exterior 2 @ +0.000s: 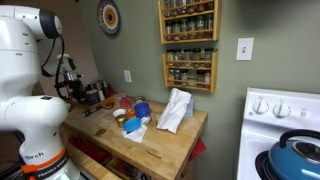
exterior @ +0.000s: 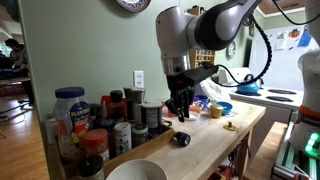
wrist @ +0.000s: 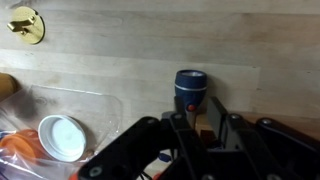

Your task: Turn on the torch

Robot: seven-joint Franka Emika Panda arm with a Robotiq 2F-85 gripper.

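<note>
The torch [exterior: 181,139] is a small stubby dark cylinder lying on its side on the wooden counter [exterior: 215,145]. In the wrist view the torch [wrist: 190,88] lies just beyond my fingertips, with a small red button on its near end. My gripper [exterior: 180,112] hangs a little above the torch, pointing down. In the wrist view its fingers [wrist: 195,120] stand close together with nothing between them. In an exterior view the gripper [exterior 2: 77,90] is partly hidden by the arm, but the torch shows there.
Spice jars [exterior: 95,120] crowd the counter's wall side. A white bowl [exterior: 135,172] sits at the near end. A small yellow item [exterior: 230,126] [wrist: 25,25] lies past the torch. A blue bowl [exterior: 222,108], a white bag [exterior 2: 175,110] and a clear tray with a white lid [wrist: 60,137] are nearby.
</note>
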